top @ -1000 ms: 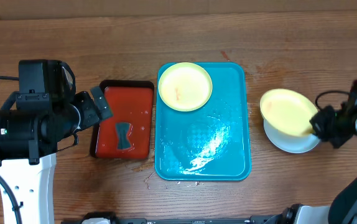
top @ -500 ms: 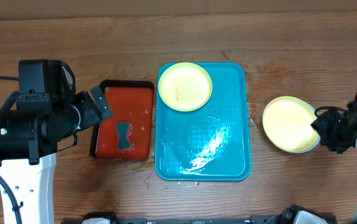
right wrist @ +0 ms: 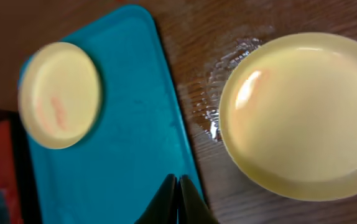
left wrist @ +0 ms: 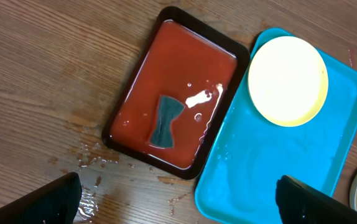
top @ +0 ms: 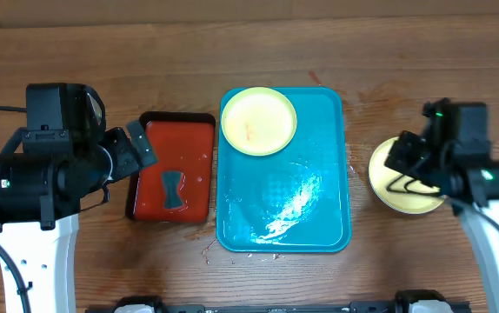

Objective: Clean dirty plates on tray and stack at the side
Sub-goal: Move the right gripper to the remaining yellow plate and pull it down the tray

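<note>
You have one smeared pale yellow-green round plate (top: 258, 121) in the turquoise rectangular plastic tray's (top: 319, 217) far-left corner, and a second yellow-green plate (right wrist: 303, 112) on the brown wood tabletop (top: 406, 78), right of the tray.

We see a red tray (top: 177, 168) with a black rim, and its floor shines wet. A small dark sponge (top: 173, 189), pinched at the waist like a bow tie, lies flat inside the tray near its middle, with a white glint (left wrist: 201, 98) of light close beside it. Just outside the tray, off one corner, we see scattered water drops (left wrist: 90, 155).
</note>
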Robot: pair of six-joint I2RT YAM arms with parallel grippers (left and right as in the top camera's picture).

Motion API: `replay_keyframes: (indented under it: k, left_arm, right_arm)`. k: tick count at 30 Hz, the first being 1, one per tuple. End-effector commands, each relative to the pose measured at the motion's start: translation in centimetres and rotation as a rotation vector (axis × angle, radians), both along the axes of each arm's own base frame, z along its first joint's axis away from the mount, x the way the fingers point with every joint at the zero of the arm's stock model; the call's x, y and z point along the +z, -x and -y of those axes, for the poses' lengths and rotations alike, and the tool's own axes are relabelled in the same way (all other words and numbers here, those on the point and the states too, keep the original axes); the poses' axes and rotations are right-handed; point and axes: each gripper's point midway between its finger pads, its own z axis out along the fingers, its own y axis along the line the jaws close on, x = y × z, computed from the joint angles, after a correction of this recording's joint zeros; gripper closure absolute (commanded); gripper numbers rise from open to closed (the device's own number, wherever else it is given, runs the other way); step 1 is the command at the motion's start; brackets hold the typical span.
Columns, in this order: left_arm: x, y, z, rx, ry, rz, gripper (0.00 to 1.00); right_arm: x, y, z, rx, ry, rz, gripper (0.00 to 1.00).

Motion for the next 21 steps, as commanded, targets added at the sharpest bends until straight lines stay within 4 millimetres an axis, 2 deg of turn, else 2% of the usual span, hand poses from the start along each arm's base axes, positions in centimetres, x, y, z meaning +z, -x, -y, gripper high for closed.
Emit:
replay_keyframes:
  k: [1, 6, 8, 9, 10, 13, 16, 19, 21]
  left_arm:
    - [0.3, -0.1, 0.1, -0.01, -0.001, 0.01, 0.0]
    - [0.3, -0.1, 0.1, -0.01, -0.001, 0.01, 0.0]
    - [0.3, -0.1, 0.1, -0.01, -0.001, 0.01, 0.0]
    - [0.3, -0.1, 0.1, -0.01, -0.001, 0.01, 0.0]
    - [0.3, -0.1, 0.1, -0.01, -0.001, 0.01, 0.0]
    - [0.3, -0.1, 0.1, -0.01, -0.001, 0.01, 0.0]
    - [0.3, -0.1, 0.1, -0.01, -0.001, 0.01, 0.0]
    - [0.3, -0.1, 0.1, -0.01, -0.001, 0.01, 0.0]
    - [0.3, -0.1, 0.1, -0.01, -0.001, 0.01, 0.0]
  right_arm:
    - [-5.2, -0.6, 0.5, -0.035, 0.022, -0.133, 0.96]
    - [-11.6, -2.2, -0.1, -0.014, 0.009, -0.281, 0.96]
    - [-12.5, -2.7, -1.1, 0.036, -0.028, -0.29, 0.96]
    - [-12.2, -2.9, -2.4, 0.113, -0.07, -0.273, 0.96]
    - [-11.5, -3.2, -3.4, 0.169, -0.103, -0.251, 0.88]
    - [-7.8, -3.8, -6.5, 0.341, -0.135, -0.171, 0.83]
    - [-4.1, -4.3, -8.9, 0.432, -0.043, -0.145, 0.76]
    - [-1.6, -5.9, -10.8, 0.471, 0.079, -0.055, 0.7]
    - [-0.6, -7.9, -11.8, 0.466, 0.145, 0.043, 0.57]
